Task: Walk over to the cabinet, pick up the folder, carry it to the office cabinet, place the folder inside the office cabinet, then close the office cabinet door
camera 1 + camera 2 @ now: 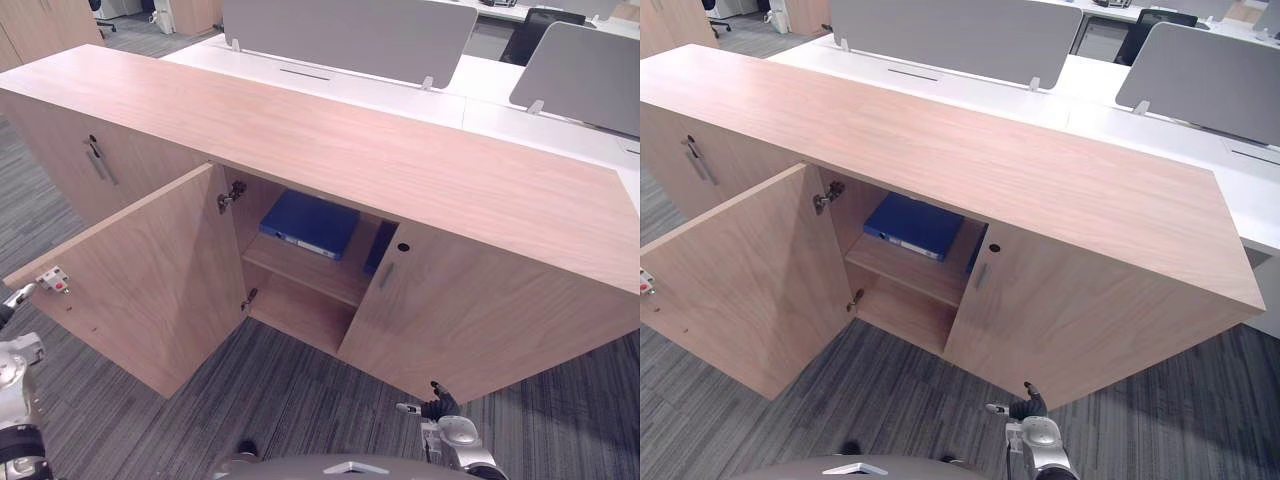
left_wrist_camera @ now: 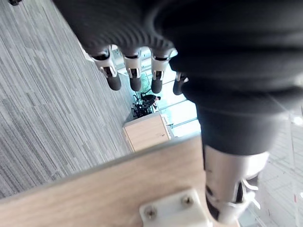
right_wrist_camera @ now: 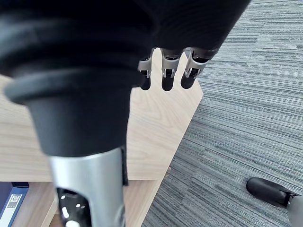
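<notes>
The blue folder [image 1: 310, 225] is in neither hand. It lies flat on the upper shelf [image 1: 312, 276] inside the office cabinet [image 1: 400, 165], well apart from both sets of fingers. Its labelled spine faces out of the opening and runs roughly along the shelf's front edge, a little skewed to it. A second blue item [image 1: 377, 250] stands just beside it, deeper in the cabinet, half hidden behind the closed door [image 1: 480, 320] (too little of it shows to name it).

The cabinet's open door [image 1: 140, 280] is swung out over the grey carpet [image 1: 300, 400]. The left hand [image 1: 20, 294] is at that door's outer edge, by a small white latch plate [image 1: 53, 280]. In the left wrist view its fingers [image 2: 135, 80] hang loosely in a row, apart from the thumb [image 2: 232, 189] and holding nothing. The thumb sits close to the door's edge; whether it touches I cannot tell.

The right hand [image 1: 1028, 407] hangs low in front of the closed door. Its fingers [image 3: 166, 80] are relaxed and empty, over the cabinet's wood.

Behind the cabinet stand white desks [image 1: 520, 115] with grey divider screens [image 1: 350, 40].
</notes>
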You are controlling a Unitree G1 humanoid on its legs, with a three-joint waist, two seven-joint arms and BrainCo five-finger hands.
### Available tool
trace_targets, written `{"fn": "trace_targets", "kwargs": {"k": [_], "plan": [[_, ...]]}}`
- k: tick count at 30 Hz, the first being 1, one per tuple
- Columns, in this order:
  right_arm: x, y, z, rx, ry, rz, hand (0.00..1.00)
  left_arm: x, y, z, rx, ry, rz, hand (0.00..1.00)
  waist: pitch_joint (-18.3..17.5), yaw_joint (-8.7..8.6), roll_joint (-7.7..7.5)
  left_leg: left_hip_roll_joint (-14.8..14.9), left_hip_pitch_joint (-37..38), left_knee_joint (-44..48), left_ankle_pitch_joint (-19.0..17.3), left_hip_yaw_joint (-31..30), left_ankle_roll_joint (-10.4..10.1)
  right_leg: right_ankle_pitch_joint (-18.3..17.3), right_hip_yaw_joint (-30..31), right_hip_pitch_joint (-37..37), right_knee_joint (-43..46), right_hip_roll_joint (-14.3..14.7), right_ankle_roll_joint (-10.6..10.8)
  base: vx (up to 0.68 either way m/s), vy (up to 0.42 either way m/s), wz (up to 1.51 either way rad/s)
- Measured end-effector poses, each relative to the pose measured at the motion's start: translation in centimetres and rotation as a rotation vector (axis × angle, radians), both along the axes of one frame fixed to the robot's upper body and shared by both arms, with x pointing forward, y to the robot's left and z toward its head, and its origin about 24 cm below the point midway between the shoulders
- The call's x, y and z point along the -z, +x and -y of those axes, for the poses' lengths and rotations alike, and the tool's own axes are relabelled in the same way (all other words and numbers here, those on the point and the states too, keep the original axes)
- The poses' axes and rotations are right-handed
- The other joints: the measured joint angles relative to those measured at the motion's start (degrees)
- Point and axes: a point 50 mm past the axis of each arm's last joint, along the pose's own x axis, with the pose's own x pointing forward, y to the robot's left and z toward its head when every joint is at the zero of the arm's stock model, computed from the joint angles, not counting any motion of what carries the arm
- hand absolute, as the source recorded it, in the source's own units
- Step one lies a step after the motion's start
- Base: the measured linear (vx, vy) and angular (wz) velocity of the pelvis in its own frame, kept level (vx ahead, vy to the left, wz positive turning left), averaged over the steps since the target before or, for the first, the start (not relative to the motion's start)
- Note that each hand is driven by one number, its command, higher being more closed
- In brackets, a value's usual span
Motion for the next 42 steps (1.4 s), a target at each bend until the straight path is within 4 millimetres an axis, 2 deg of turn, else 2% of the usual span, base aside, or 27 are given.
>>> {"fn": "trace_targets", "kwargs": {"k": [4, 11, 13, 14, 15, 17, 18, 19, 20, 23, 29, 31, 37, 40, 42], "plan": [[0.0, 0.0, 0.0, -0.001, 0.0, -0.001, 0.0, 0.3, 0.9, 0.8, 0.062, 0.002, -0.029, 0.0, 0.2, 0.01, -0.44, 0.0, 0.0, 0.0, -0.1, 0.0, 0.2, 0.3, 0.1, 0.0, -0.1, 0.1, 0.2, 0.04, -0.007, -0.01], [0.0, 0.0, 0.0, -0.003, 0.0, -0.002, 0.0, 1.2, 1.4, 1.6, 0.101, -0.006, -0.072, 0.0, 0.3, 0.36, -1.52, -0.1, 0.5, 0.3, -0.3, 0.2, 0.4, 0.4, 0.8, 0.5, -0.4, 0.2, 0.0, 0.03, -0.002, -0.01], [0.0, 0.0, -0.1, -0.004, 0.002, -0.001, 0.0, 2.1, 1.3, 2.3, 0.115, -0.026, -0.091, 0.0, 0.6, 0.58, -1.27, -0.2, 0.8, 0.3, -0.3, 0.3, 0.4, 0.6, 1.0, 0.7, -0.4, 0.1, -0.1, 0.0, 0.0, 0.0], [0.0, 0.0, -0.1, -0.004, 0.002, -0.002, 0.0, 2.5, 1.3, 2.5, 0.116, -0.036, -0.095, 0.0, 0.3, 0.62, -1.64, -0.2, 0.9, 0.3, -0.3, 0.4, 0.4, 0.6, 1.0, 0.8, -0.4, 0.1, -0.1, -0.03, 0.005, -0.04], [0.1, -0.1, -0.1, -0.003, 0.002, -0.004, 0.0, 3.2, 1.0, 2.9, 0.116, -0.056, -0.108, 0.0, 0.7, 0.61, -0.9, -0.3, 1.2, 0.0, -0.3, 0.5, 0.4, 0.6, 1.1, 1.1, -0.4, 0.0, -0.1, -0.03, 0.004, -0.02], [0.1, -0.1, -0.1, -0.004, 0.002, -0.005, 0.0, 4.4, 0.6, 3.7, 0.12, -0.091, -0.125, 0.0, 0.3, 0.58, -1.54, -0.3, 1.6, 0.0, -0.4, 0.5, 0.4, 0.6, 1.2, 1.5, -0.6, -0.1, -0.1, -0.06, 0.015, 0.0], [0.1, 0.0, -0.1, -0.007, 0.001, -0.004, 0.0, 5.3, 0.4, 4.3, 0.122, -0.118, -0.139, 0.0, 0.7, 0.51, -0.86, -0.4, 1.5, 0.0, -0.7, 0.5, -0.1, 0.5, 1.2, 1.4, -0.8, -0.2, -0.3, -0.07, 0.023, 0.02], [0.1, 0.0, -0.2, -0.009, 0.001, -0.005, 0.0, 5.7, 0.2, 4.6, 0.125, -0.13, -0.146, 0.0, 0.6, 0.48, -1.07, -0.5, 1.5, 0.0, -0.7, 0.5, -0.1, 0.5, 1.3, 1.4, -0.8, -0.3, -0.3, -0.06, 0.028, 0.03], [0.1, -0.2, -0.2, -0.015, -0.002, -0.01, 0.0, 6.8, -0.3, 5.5, 0.14, -0.157, -0.171, 0.0, 0.7, 0.45, -0.81, -0.6, 1.5, 0.0, -0.7, 0.4, -0.1, 0.3, 1.9, 1.4, -0.8, -0.4, 0.0, -0.04, 0.024, 0.04], [0.2, -0.2, -0.3, -0.015, 0.001, -0.013, 0.0, 7.9, -0.8, 6.9, 0.161, -0.188, -0.183, 0.0, 0.7, 0.4, -0.8, -0.8, 1.5, 0.0, -0.7, 0.4, -0.1, 0.2, 2.9, 1.4, -0.8, -0.7, 0.3, -0.02, 0.031, 0.04], [0.4, -0.6, -0.5, -0.012, 0.007, -0.036, 0.0, 10.7, -2.6, 12.0, 0.27, -0.296, -0.226, 0.0, 0.5, 0.39, -0.64, -2.2, 1.4, 0.0, -0.9, 0.4, 0.3, 0.7, 4.0, 1.3, -0.9, -1.7, 1.3, 0.0, 0.051, 0.03], [0.5, -0.6, -0.9, -0.026, 0.007, -0.041, 0.0, 12.0, -3.1, 14.0, 0.355, -0.343, -0.278, 0.0, 0.3, 0.15, -0.47, -2.7, 1.5, 0.0, -1.0, 0.6, 0.5, 1.0, 4.8, 1.3, -1.0, -2.1, 1.4, 0.01, 0.078, -0.03], [0.9, -1.0, -1.7, -0.041, 0.019, -0.058, 0.0, 13.9, -4.0, 18.7, 0.508, -0.446, -0.341, 0.0, 0.0, -0.13, 0.78, -2.9, 2.4, 0.0, -1.3, 2.4, 0.9, 1.6, 6.8, 1.3, -1.2, -2.2, 2.0, 0.0, 0.037, -0.16], [1.0, -1.0, -2.1, -0.058, 0.021, -0.068, 0.0, 14.3, -4.3, 19.7, 0.559, -0.461, -0.369, 0.0, 0.0, -0.33, 0.99, -2.8, 2.9, 0.0, -1.2, 3.3, 0.9, 1.8, 7.7, 1.4, -1.3, -2.1, 2.1, -0.04, 0.016, -0.16], [1.1, -1.2, -2.2, -0.065, 0.023, -0.074, 0.0, 14.7, -4.4, 21.3, 0.631, -0.474, -0.399, 0.0, 0.0, -1.23, 1.01, -2.9, 3.3, 0.0, -1.4, 3.8, 1.1, 1.7, 9.0, 1.4, -1.1, -2.0, 2.1, -0.05, 0.024, -0.13]]}}
